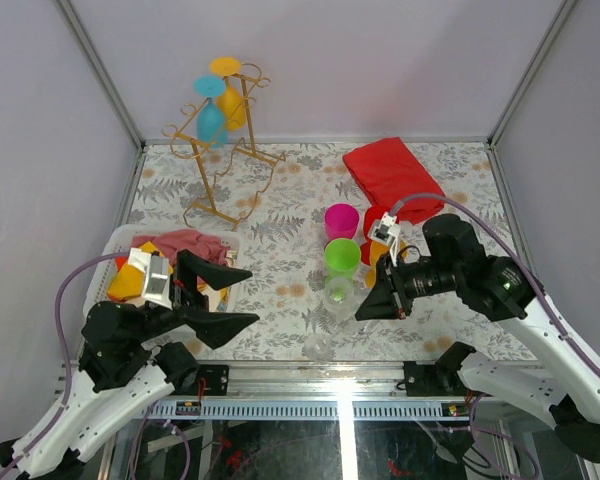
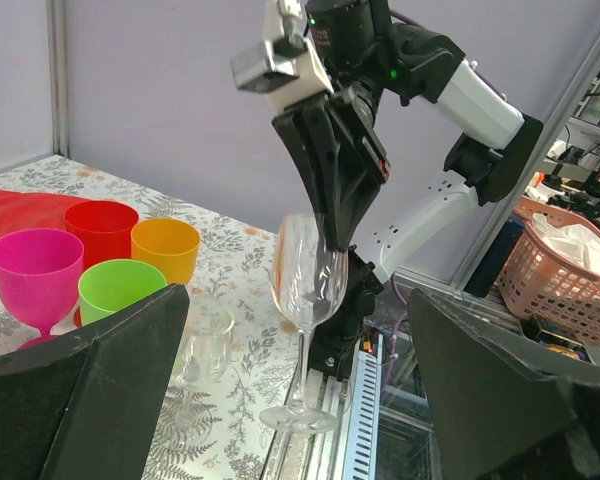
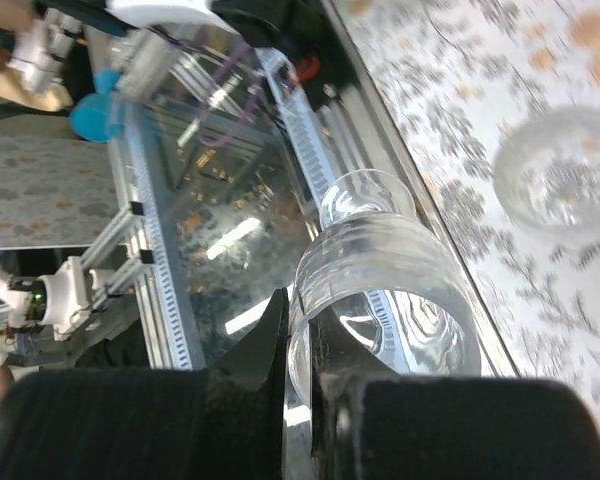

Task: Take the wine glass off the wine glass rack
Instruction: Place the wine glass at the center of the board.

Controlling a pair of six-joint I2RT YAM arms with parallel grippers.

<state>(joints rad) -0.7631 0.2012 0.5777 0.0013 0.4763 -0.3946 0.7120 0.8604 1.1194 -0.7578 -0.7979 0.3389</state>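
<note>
Pinching the rim of the wine glass [image 2: 308, 285] from above, the right gripper [image 2: 332, 238] is closed on the thin wall of the bowl. Its own view suggests one finger is inside the bowl and one outside. The glass stands upright with its stem vertical, and its foot hangs above the near edge of the table [image 1: 280, 200]. It is off the rack [image 1: 225, 150], which stands well apart at the far left. A short glass [image 2: 205, 340] sits just beside it, farther in.

The left gripper [image 1: 252, 295] is spread wide and holds nothing. The wine glass lies straight ahead of it, to its right, just beyond the fingertips.

The glass is clear and thin, with a long stem, a narrow bowl and a small round foot. From above it nearly vanishes against the patterned tabletop.

As I judge it, the coming move turns on that vertical axis. The right gripper is directly over the rim; it should carry the glass farther in and set it down before letting go. Any sideways drag on letting go could tip a tall glass.

A blue glass [image 1: 210, 122] and a yellow glass [image 1: 235, 108] hang on the rack bowl-down, feet uppermost and slightly slanted. They lie far ahead of the left arm and left of the right arm, and the left arm is the nearer.
</note>
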